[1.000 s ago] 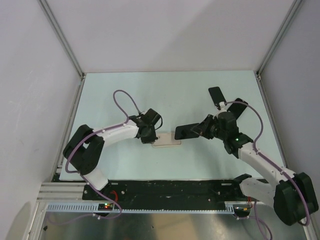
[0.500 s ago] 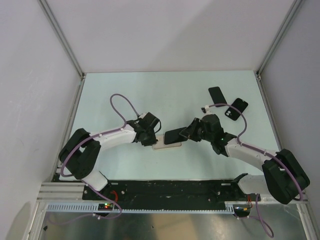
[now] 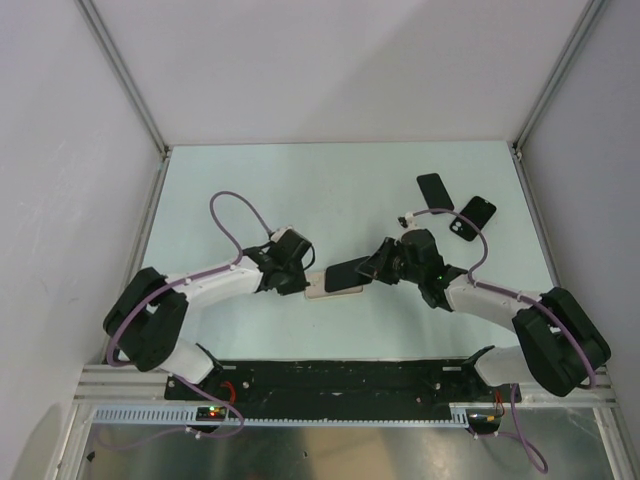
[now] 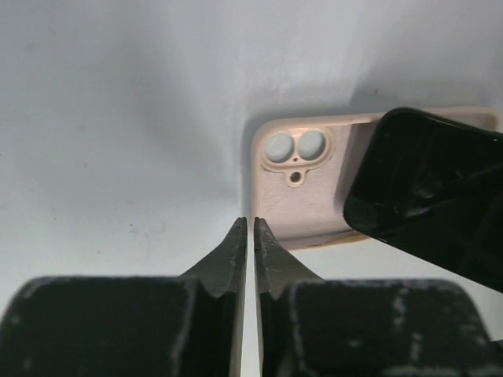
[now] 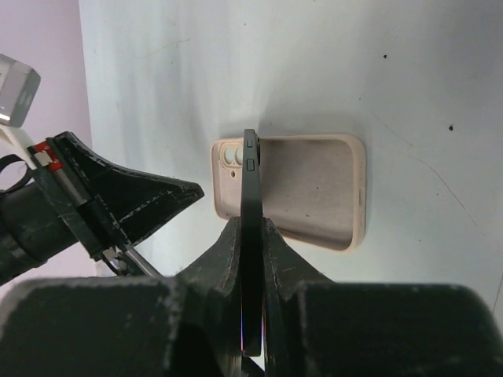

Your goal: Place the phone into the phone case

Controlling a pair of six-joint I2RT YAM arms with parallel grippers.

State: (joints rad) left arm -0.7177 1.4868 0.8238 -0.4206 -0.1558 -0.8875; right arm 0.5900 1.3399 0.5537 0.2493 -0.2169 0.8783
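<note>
A beige phone case (image 3: 322, 291) lies open side up on the table; it also shows in the left wrist view (image 4: 302, 192) and the right wrist view (image 5: 314, 188). My right gripper (image 3: 378, 268) is shut on a black phone (image 3: 345, 274), held edge-on in the right wrist view (image 5: 250, 196) and tilted over the case. The phone's corner overlaps the case in the left wrist view (image 4: 428, 196). My left gripper (image 3: 297, 281) is shut and empty, its tips (image 4: 250, 224) at the case's camera-hole end.
A black phone or case (image 3: 434, 191) and a second dark case (image 3: 471, 218) lie at the back right of the table. Frame posts and white walls border the table (image 3: 330, 180). The left arm's purple cable (image 3: 235, 215) loops above the table.
My right gripper has carried the phone left, from beside the case to over it. My left gripper has shifted slightly left and nearer, staying at the case's left end.
</note>
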